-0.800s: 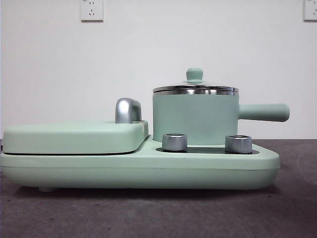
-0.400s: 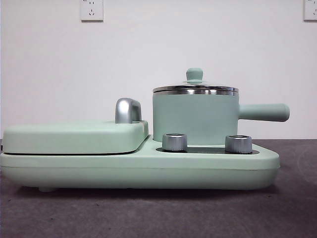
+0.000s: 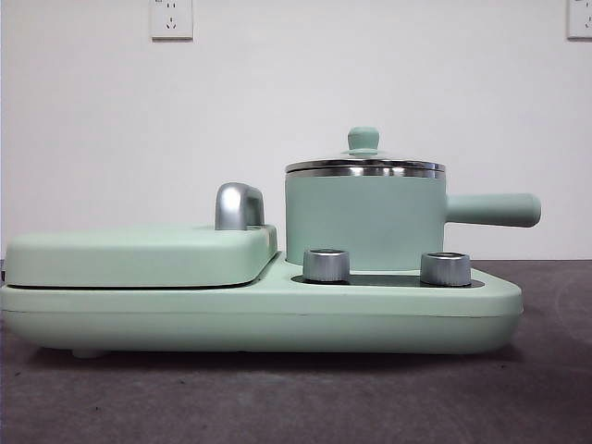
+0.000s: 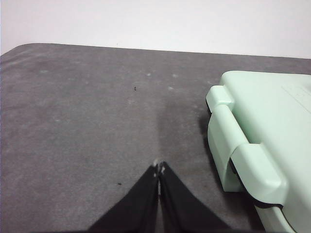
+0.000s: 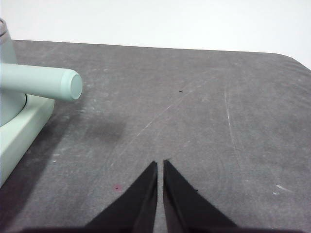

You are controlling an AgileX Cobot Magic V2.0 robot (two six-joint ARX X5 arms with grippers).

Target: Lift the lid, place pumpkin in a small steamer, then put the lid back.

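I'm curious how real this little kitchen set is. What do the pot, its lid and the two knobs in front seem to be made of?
The small steamer looks like matte mint-green painted metal or plastic; its even, dull surface leaves that open. The lid has a mirror-bright rim, likely steel, under a mint-green knob; glass cannot be confirmed side-on. The two knobs look like brushed metal, grey and ridged.

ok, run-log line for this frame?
phase: pre-grasp | lid: on small steamer | pumpkin: not in view | left gripper: shut, empty | right gripper: shut, empty
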